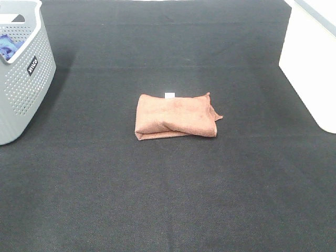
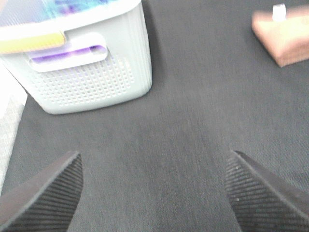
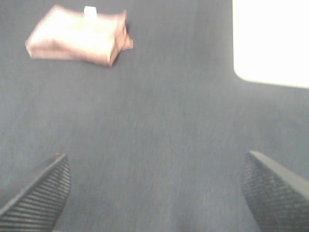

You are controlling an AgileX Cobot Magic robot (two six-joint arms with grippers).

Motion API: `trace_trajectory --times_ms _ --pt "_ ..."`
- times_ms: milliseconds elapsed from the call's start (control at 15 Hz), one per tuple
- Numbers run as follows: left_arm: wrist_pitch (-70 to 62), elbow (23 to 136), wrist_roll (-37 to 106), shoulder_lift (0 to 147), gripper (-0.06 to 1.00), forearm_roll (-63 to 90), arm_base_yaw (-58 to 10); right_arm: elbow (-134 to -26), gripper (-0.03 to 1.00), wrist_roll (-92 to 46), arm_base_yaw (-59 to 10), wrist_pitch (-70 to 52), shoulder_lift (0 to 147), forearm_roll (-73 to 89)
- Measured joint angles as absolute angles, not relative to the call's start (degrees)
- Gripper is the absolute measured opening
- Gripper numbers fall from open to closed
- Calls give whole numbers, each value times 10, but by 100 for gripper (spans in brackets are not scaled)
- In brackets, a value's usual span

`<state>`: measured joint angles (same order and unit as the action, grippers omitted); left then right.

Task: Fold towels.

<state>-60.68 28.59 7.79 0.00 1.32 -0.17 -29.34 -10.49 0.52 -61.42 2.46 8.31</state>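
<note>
left gripper [image 2: 154, 193] and right gripper [image 3: 154, 193] both spread, empty, well apart from towel [image 1: 176, 116]. we see towel folded, long axis toward basket [image 1: 31, 79]; neither arm clearly nearer.

Obstacles: grey perforated laundry basket [image 1: 21, 73] fills my upper left of the frame; white bin [image 1: 310, 63] blocks the upper right. Passable: dark mat [image 1: 168, 199], bare across the centre and lower frame, around the folded terracotta towel [image 1: 176, 116].

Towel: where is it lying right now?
In the exterior high view the towel lies folded near the middle of the black mat, apart from the grey basket at far left.
</note>
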Motion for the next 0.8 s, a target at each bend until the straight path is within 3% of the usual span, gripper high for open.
trace_trajectory --times_ms 800 --pt "-607 286 78 -2 77 12 -2 -293 90 -105 5 -614 -4 85"
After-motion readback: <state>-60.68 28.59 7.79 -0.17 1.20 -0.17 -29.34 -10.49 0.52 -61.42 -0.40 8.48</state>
